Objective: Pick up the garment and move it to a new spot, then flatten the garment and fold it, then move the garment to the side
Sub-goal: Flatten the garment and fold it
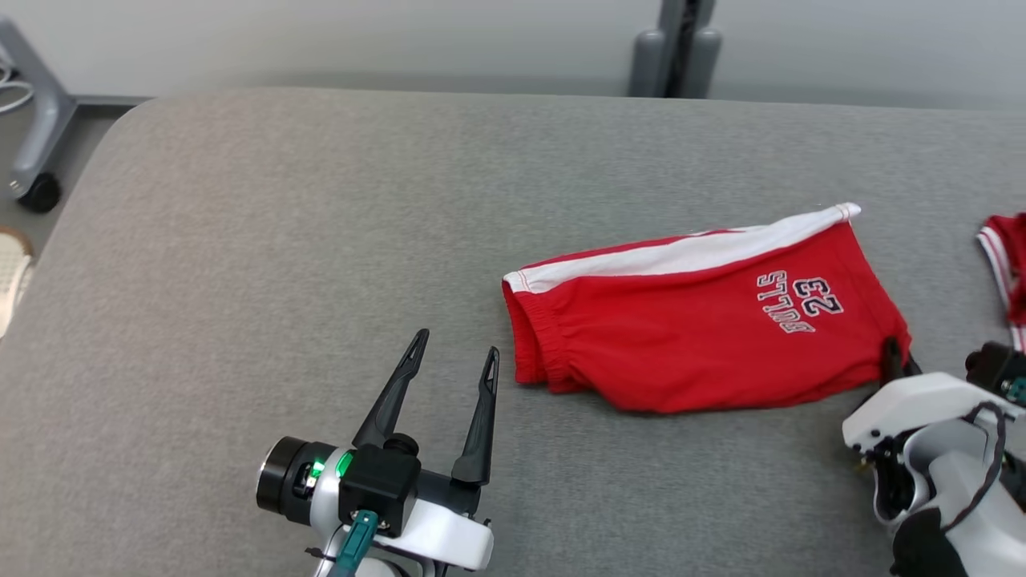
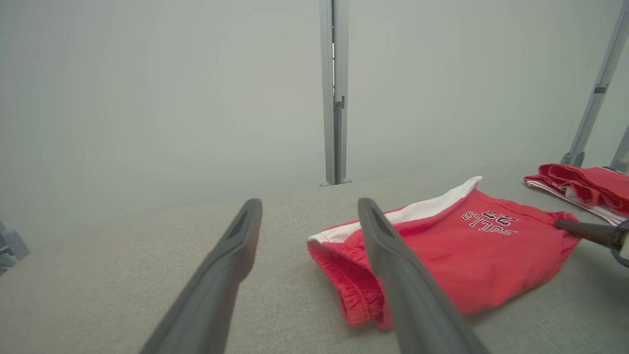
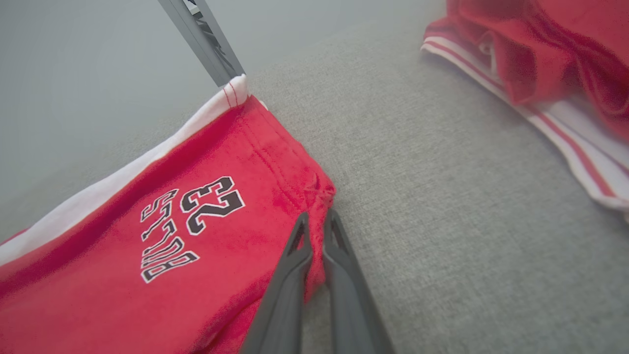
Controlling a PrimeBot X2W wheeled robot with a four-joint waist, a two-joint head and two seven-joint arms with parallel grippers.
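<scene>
Red basketball shorts (image 1: 689, 328), printed "BULLS 23" and edged with a white band, lie folded flat on the grey fabric-covered table (image 1: 280, 240), right of centre in the head view. The right gripper (image 1: 894, 357) enters from the lower right; in the right wrist view its fingers are pressed together (image 3: 317, 216) on the puckered hem corner of the shorts, pinching the cloth. The left gripper (image 1: 456, 343) sits at lower centre-left, fingers spread wide, just beside the waistband end and not touching it. A second red garment (image 1: 1006, 256) with white stripes lies crumpled at the right edge, apart from the shorts.
</scene>
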